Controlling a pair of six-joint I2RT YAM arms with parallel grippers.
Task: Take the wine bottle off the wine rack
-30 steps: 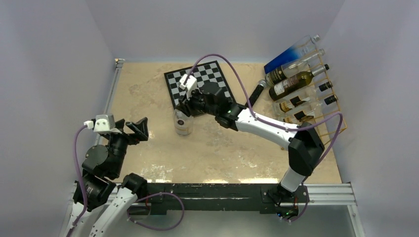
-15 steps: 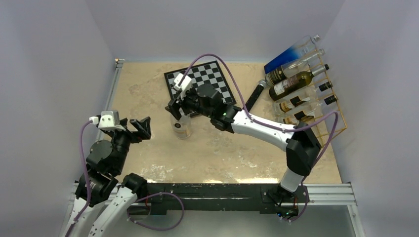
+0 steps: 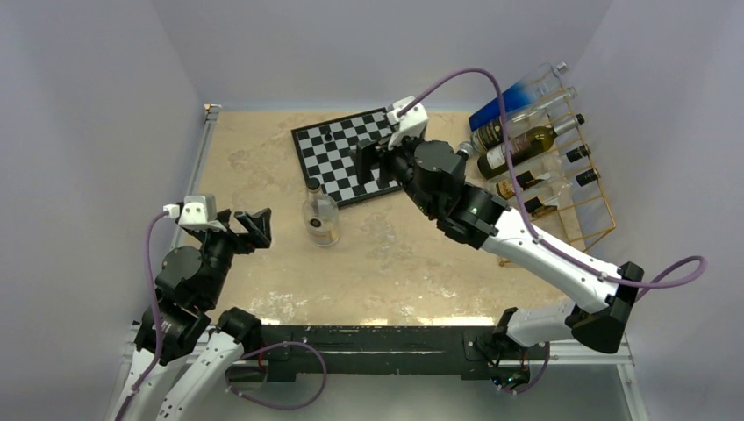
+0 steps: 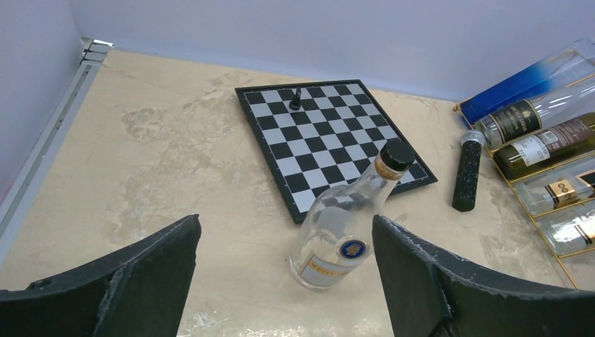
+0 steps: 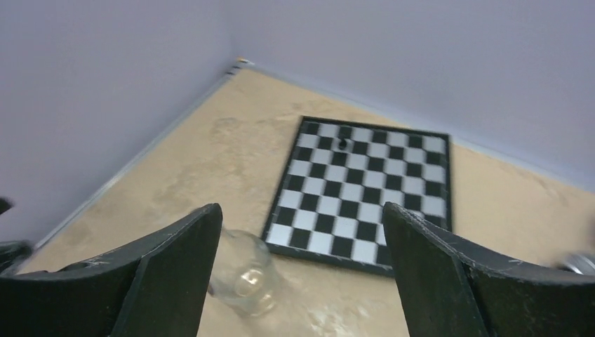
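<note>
A clear wine bottle [image 3: 321,219] with a black cap stands on its base on the table, just in front of the chessboard [image 3: 344,162]. In the left wrist view the wine bottle [image 4: 344,235] shows ahead between that gripper's fingers. The gold wire wine rack [image 3: 597,226] sits at the far right with several bottles [image 3: 518,145] lying on its rungs. My right gripper [image 3: 367,163] hovers open and empty above the chessboard, apart from the bottle [image 5: 245,277]. My left gripper [image 3: 254,230] stands open to the left of the bottle, not touching it.
A black chess piece [image 3: 326,132] stands on the board's far side. A black speckled cylinder [image 4: 466,172] lies between the board and the rack [image 4: 518,179]. Walls close in on the left, back and right. The right arm stretches across the table's right half.
The right gripper opened, let go of the bottle and pulled back up and to the right over the chessboard. The bottle stays standing. The left gripper barely shifted.
</note>
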